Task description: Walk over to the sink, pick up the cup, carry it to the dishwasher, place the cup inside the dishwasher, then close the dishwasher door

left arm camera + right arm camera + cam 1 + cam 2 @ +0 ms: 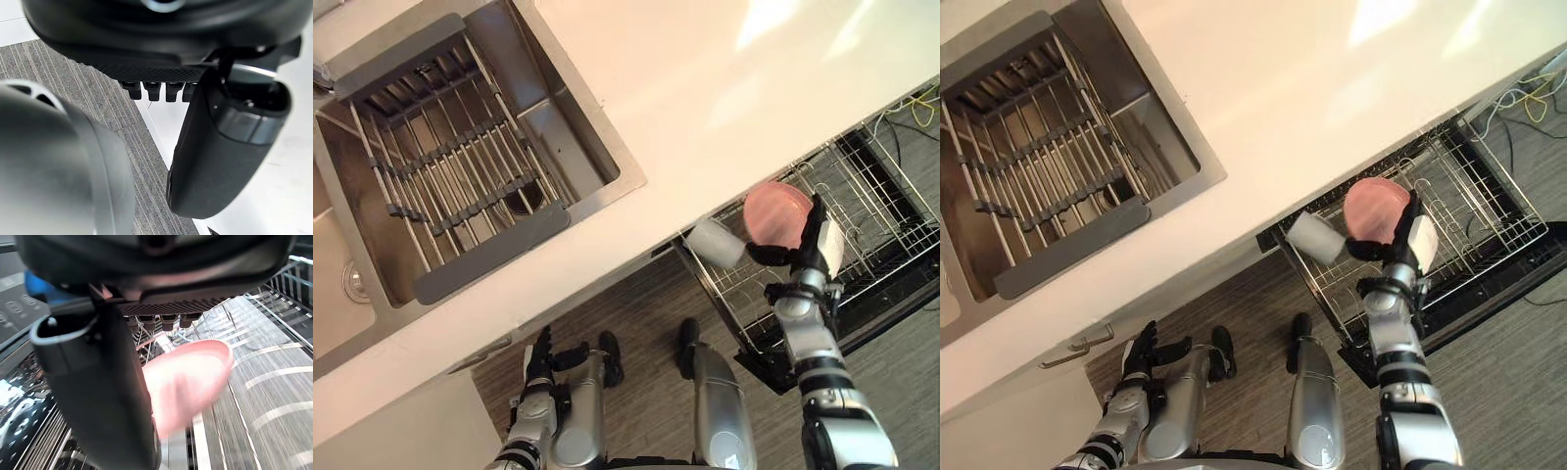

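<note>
**Dish in rack: move the hand clear**

The sink (558,127) sits far left, well apart from the work. The L hand (540,364) hangs low by the cabinet front, fingers relaxed, holding nothing. The R hand (815,235) is on an outstretched forearm, fingers and thumb spread open beside the pink dish (778,213), above the pulled-out dishwasher rack (891,211). Likely best approach: move the open hand clear of the pink dish.

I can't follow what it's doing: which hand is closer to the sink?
Left. The left hand hangs below the counter near the sink; the right hand is open beside the pink dish over the dishwasher rack, farther away.
</note>
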